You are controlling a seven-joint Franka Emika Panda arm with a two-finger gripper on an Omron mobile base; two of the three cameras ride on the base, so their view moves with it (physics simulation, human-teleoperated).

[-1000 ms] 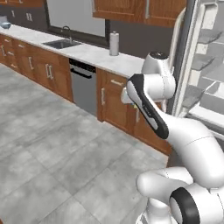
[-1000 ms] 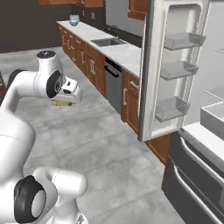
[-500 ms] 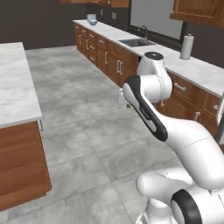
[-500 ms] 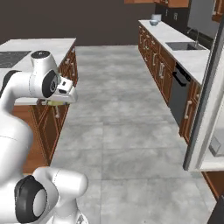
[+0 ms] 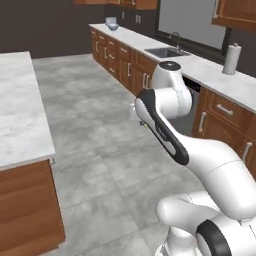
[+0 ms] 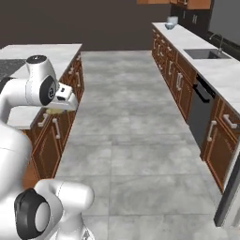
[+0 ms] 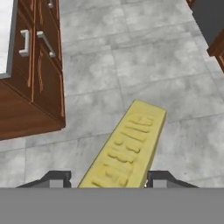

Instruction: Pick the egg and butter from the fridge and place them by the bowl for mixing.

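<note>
The gripper (image 7: 105, 178) grasps the butter (image 7: 125, 146) — the bowl (image 5: 111, 23) sits far off on the counter (image 5: 150, 42).

The butter (image 7: 124, 148) at the hand view's lower centre looks matt pale yellow with raised lettering. The floor (image 7: 144, 57) behind it is rough-looking mottled grey stone tile. Cabinets (image 7: 39, 70) at upper left are glossy reddish-brown wood with smooth metal handles. In the left base view, the island top (image 5: 20, 115) at left is veined pale marble.
</note>
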